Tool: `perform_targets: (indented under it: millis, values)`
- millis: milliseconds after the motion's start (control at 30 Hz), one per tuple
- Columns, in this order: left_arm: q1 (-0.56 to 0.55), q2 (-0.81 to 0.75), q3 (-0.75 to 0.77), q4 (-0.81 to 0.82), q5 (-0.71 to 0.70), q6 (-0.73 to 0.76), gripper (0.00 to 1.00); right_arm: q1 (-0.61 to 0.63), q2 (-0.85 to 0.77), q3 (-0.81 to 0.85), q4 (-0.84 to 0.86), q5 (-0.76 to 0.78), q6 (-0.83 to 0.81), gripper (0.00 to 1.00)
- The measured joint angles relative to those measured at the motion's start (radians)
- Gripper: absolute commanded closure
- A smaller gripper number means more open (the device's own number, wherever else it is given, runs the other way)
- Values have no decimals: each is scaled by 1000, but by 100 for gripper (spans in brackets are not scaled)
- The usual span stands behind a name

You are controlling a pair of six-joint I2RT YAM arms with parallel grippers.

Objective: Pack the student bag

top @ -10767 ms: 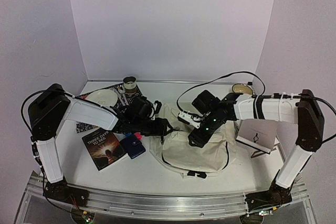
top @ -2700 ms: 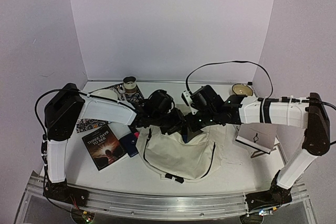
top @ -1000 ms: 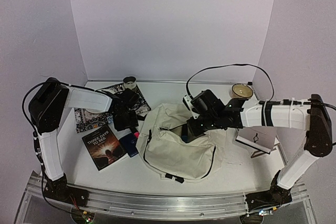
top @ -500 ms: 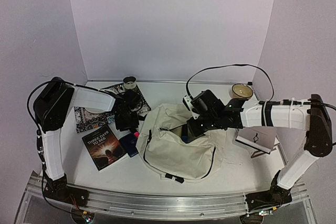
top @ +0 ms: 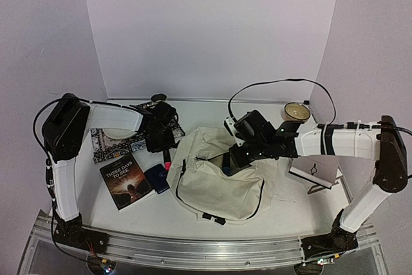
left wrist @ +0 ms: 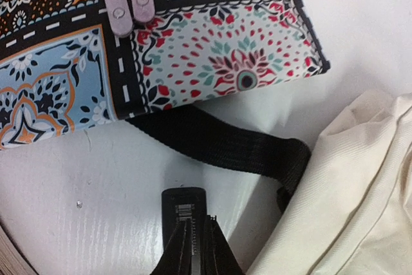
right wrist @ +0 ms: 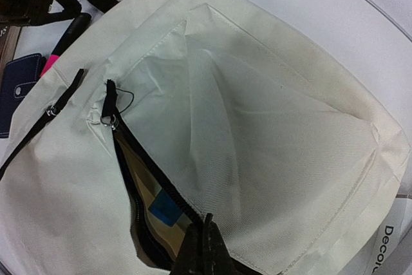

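Fetching: reaches for the black marker point(left wrist: 183, 205) with the left gripper point(left wrist: 196, 227), pinches the student bag point(right wrist: 290, 127) by its zipper edge with the right gripper point(right wrist: 207, 227); next, probably calls for lifting the marker into the opening.

Paperback book point(top: 127, 183) is lying flat on the tabletop point(top: 193, 217), navy wallet point(top: 156, 178) sitting just beside it. Black-and-pink marker point(top: 167, 158) is lying near the wallet. Patterned pouch point(left wrist: 212, 62) is lying behind them. Round tin point(top: 296, 111) is sitting back right, white card point(top: 314, 167) standing nearer.
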Motion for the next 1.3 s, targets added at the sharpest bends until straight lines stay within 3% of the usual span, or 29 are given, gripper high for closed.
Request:
perform_targets:
  millis: [33,300,433,1000,1300]
  values:
    - [0,-3,7,0,0,2,96,0,0,0,0,0,0,100]
    - [0,-45,12,0,2,11,63,0,0,0,0,0,0,100]
    - [0,-45,9,-19,13,22,56,0,0,0,0,-1,-1,100]
    - [-21,40,18,-150,28,84,58,0,3,4,1,-2,-11,100]
    - [-22,52,33,-166,27,96,77,0,9,6,0,-3,-17,100]
